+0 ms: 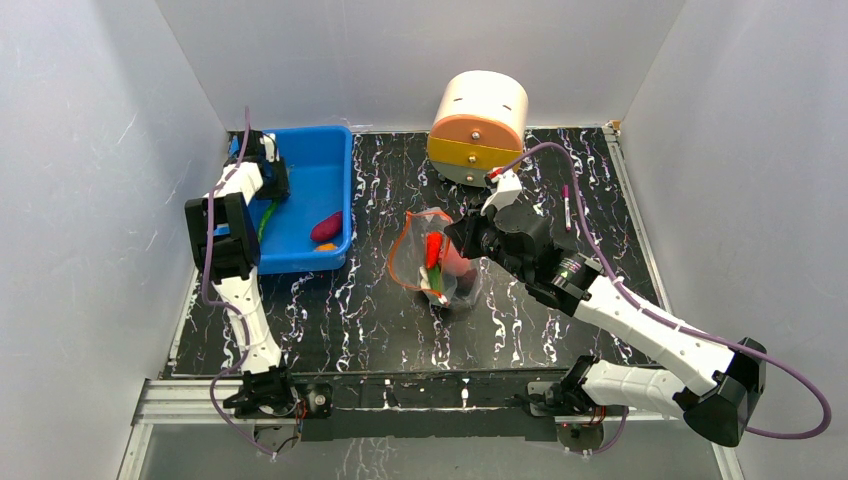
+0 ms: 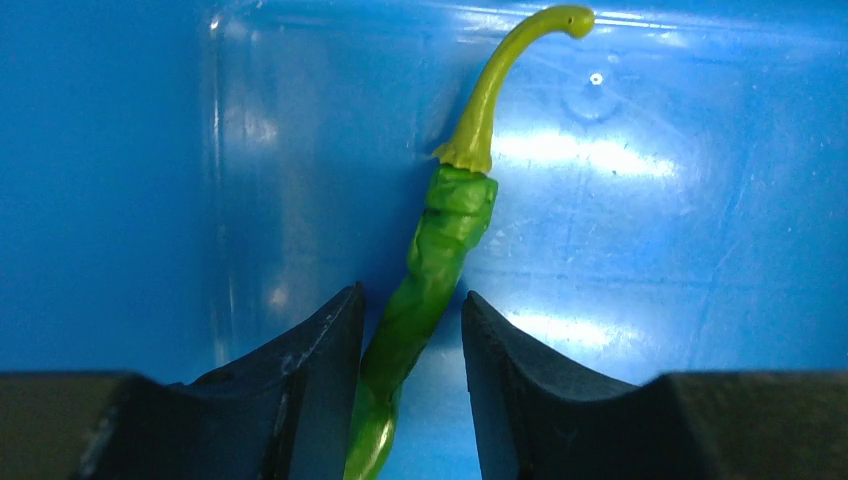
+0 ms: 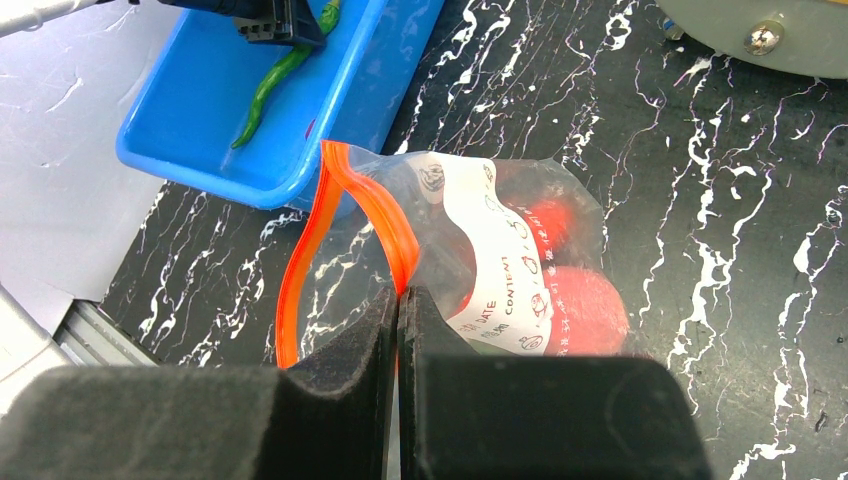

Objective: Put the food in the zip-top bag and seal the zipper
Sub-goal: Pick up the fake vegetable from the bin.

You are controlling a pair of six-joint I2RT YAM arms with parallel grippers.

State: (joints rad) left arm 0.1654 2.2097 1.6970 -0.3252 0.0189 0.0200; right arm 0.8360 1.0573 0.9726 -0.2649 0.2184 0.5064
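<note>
The long green pepper (image 2: 440,250) lies on the floor of the blue bin (image 1: 310,155). My left gripper (image 2: 412,312) is open and straddles the pepper's lower part; the pepper touches the left finger and a gap shows at the right one. The dark purple piece (image 1: 327,226) and small orange piece (image 1: 326,247) lie in the bin's near right corner. The zip-top bag (image 3: 500,250) stands mid-table with its mouth open towards the bin. My right gripper (image 3: 400,296) is shut on the orange-red zipper (image 3: 345,185). The pink-red fruit (image 3: 590,310) and red chili (image 1: 433,250) are inside the bag.
A round cream and orange drum (image 1: 478,122) stands at the back, behind the bag. White walls close in both sides and the back. A metal rail (image 1: 200,400) runs along the near edge.
</note>
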